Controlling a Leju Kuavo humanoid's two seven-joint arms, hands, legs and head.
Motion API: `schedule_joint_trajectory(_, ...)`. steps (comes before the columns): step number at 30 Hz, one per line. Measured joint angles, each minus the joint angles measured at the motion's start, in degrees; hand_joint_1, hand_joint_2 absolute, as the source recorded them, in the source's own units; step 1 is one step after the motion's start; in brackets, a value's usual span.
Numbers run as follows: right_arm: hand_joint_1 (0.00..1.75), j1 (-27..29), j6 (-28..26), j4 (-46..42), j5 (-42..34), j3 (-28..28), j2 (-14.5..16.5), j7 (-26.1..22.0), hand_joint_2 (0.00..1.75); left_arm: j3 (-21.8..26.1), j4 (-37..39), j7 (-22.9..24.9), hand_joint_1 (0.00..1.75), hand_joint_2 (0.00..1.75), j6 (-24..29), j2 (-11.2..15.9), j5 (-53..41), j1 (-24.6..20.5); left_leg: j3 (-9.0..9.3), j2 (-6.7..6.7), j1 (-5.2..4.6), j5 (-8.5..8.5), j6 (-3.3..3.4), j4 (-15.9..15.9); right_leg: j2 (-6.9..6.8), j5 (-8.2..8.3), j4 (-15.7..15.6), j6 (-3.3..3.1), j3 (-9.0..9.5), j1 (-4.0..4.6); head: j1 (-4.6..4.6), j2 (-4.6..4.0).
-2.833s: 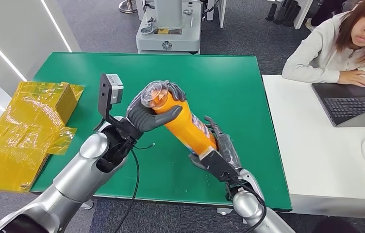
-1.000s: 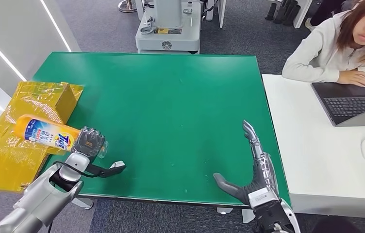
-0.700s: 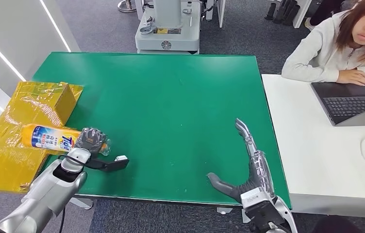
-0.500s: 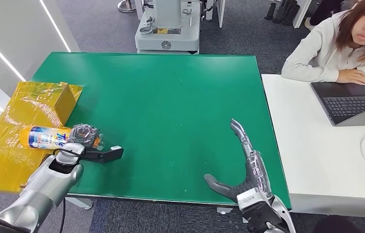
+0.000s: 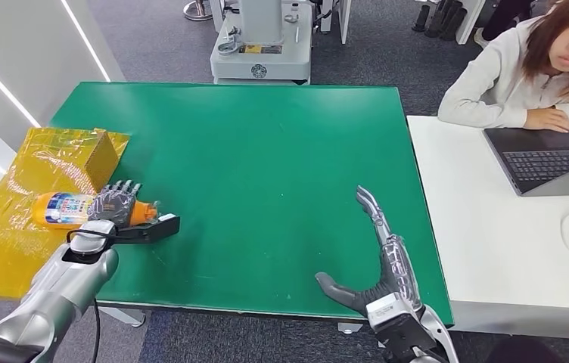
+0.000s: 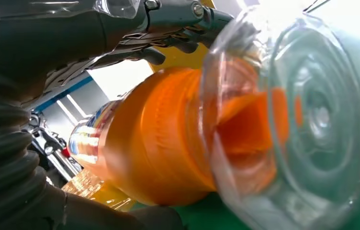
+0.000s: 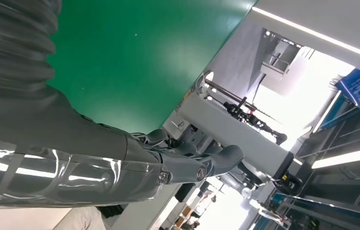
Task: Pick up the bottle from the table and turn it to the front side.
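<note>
At about 9 o'clock in the head view, a yellow plastic-wrapped box (image 5: 35, 204) lies over the left edge of the green table (image 5: 266, 151), and the orange bottle (image 5: 66, 209) lies on its side on that wrapping, label up, its clear cap end pointing toward the table. The left hand (image 5: 113, 203) rests on the bottle's cap end with its fingers (image 5: 124, 187) fanned apart over it, though I cannot tell how firmly they press. At about 5 o'clock the right hand (image 5: 383, 257) hovers above the table's near edge, holding nothing, fingers stretched straight and close together with the thumb out to the side, and at 2 o'clock a person (image 5: 527, 68) sits at a white desk (image 5: 493, 249) beside a laptop (image 5: 550, 159).
</note>
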Motion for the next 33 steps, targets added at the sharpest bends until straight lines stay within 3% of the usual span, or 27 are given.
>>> schedule_joint_trajectory(3, 0.0, 0.2, 0.3, 0.0, 0.0, 0.0, 0.1, 0.7, 1.75, 1.7, -0.1, -2.1, 0.0, 1.75, 2.2, -0.1, 3.8, 1.0, 0.06, 0.01, -0.01, 0.0, 0.0, 0.0, 0.01, 0.0, 0.0, 0.0, 0.02, 0.0, 0.0, 0.0)
schedule_joint_trajectory(6, 0.0, 1.0, 0.8, -0.4, 0.1, -0.1, 0.4, 1.6, 1.75, 4.7, -2.5, -7.9, 0.0, 1.75, 9.3, -0.7, 11.3, 4.8, 0.1, 0.03, -0.04, 0.0, 0.0, 0.0, 0.02, -0.01, 0.0, 0.0, 0.01, -0.02, -0.01, 0.0)
schedule_joint_trajectory(9, 0.0, 2.6, 0.9, -2.0, 0.1, -0.8, 0.6, 1.9, 1.75, 7.2, -11.6, -17.9, 0.0, 1.75, 21.1, -2.4, 22.3, 12.3, 0.01, 0.01, -0.04, -0.01, 0.0, 0.0, 0.01, -0.04, -0.1, 0.01, -0.05, -0.02, 0.0, 0.0)
schedule_joint_trajectory(11, 0.0, 3.8, 0.5, -3.0, -0.2, -1.3, 0.6, 1.7, 1.75, 7.6, -19.0, -22.0, 0.0, 1.75, 26.0, -3.7, 28.4, 16.7, -0.08, 0.0, -0.03, -0.02, 0.02, 0.0, 0.0, -0.04, -0.1, 0.02, -0.06, -0.01, 0.02, 0.0)
schedule_joint_trajectory(14, 0.0, 5.0, -0.4, -3.8, -1.8, -1.6, 0.6, 1.0, 1.75, 7.6, -27.4, -27.5, 0.0, 1.75, 30.5, -5.2, 34.9, 20.8, -0.12, 0.04, -0.04, -0.05, 0.05, 0.0, 0.03, -0.03, -0.1, 0.04, -0.1, -0.02, 0.02, 0.0)
schedule_joint_trajectory(17, 0.0, 5.6, -2.7, -3.8, -5.6, -1.5, 0.4, -0.8, 1.75, 8.0, -36.5, -38.3, 0.0, 1.75, 35.2, -7.8, 40.3, 24.3, -0.15, -0.04, -0.05, -0.06, 0.07, 0.0, -0.08, -0.02, -0.2, 0.05, -0.08, -0.03, 0.02, 0.0)
schedule_joint_trajectory(21, 0.0, 5.8, -7.2, -2.6, -10.1, -0.3, -0.7, -3.4, 1.75, 8.0, -47.1, -47.5, 0.0, 1.75, 35.8, -11.8, 46.8, 27.9, -0.16, -0.03, -0.05, -0.06, 0.08, 0.1, -0.07, 0.02, -0.2, 0.09, -0.06, -0.03, 0.02, 0.0)
schedule_joint_trajectory(25, 0.0, 6.1, -11.3, -1.8, -13.0, 1.3, -2.3, -4.1, 1.75, 5.5, -52.9, -47.4, 0.0, 1.75, 35.2, -12.6, 56.4, 29.2, -0.15, -0.05, -0.03, -0.06, 0.09, 0.1, -0.09, 0.03, -0.2, 0.11, -0.07, -0.03, 0.0, 0.0)
schedule_joint_trajectory(30, 0.0, 7.4, -16.7, -2.5, -17.3, 2.7, -4.4, -4.8, 1.75, -1.0, -55.6, -43.4, 0.0, 1.75, 29.1, -11.9, 69.9, 30.1, -0.15, -0.06, -0.02, -0.05, 0.09, 0.1, -0.09, 0.03, -0.1, 0.11, -0.07, -0.02, 0.01, 0.0)
schedule_joint_trajectory(33, 0.0, 8.6, -18.4, -4.0, -19.7, 3.1, -4.9, -4.8, 1.75, -4.0, -55.8, -43.0, 0.0, 1.75, 27.4, -11.5, 72.8, 30.9, -0.15, -0.06, -0.02, -0.06, 0.09, 0.1, -0.08, 0.02, -0.1, 0.11, -0.08, -0.02, 0.01, 0.0)
